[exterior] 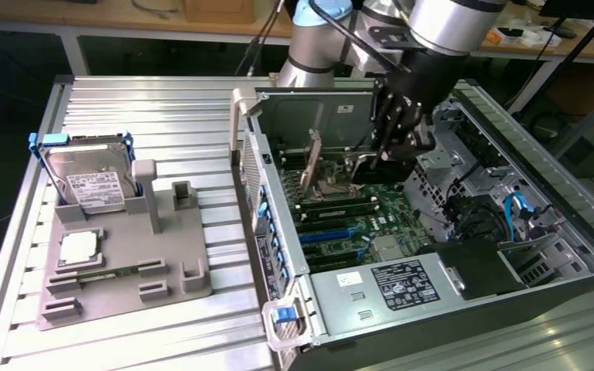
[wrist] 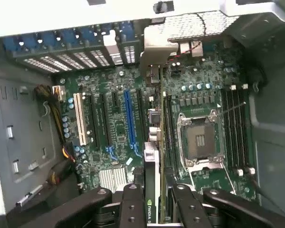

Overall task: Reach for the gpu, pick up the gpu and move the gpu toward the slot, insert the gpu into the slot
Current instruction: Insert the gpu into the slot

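Observation:
The gpu (wrist: 151, 156) shows edge-on in the wrist view, a thin dark card running from between my fingers up to its grey metal bracket (wrist: 159, 45) at the rear of the open computer case. My gripper (wrist: 154, 194) is shut on the card's near end, one finger (wrist: 132, 202) on each side. The card stands over the motherboard between the long blue slot (wrist: 129, 118) and the processor socket (wrist: 199, 140). I cannot tell whether its edge touches a slot. In the exterior view my gripper (exterior: 392, 151) reaches down into the case (exterior: 276, 255), with the gpu (exterior: 339, 166) and its upright bracket beside it.
On the exterior view's left a grey fixture (exterior: 121, 270) holds a silver hard drive (exterior: 90, 185) and a small square processor chip (exterior: 78, 247). Inside the case are memory slots (wrist: 237, 128), a small heatsink (wrist: 113, 178), bundled cables (wrist: 52, 118) and a drive cage (exterior: 483, 267).

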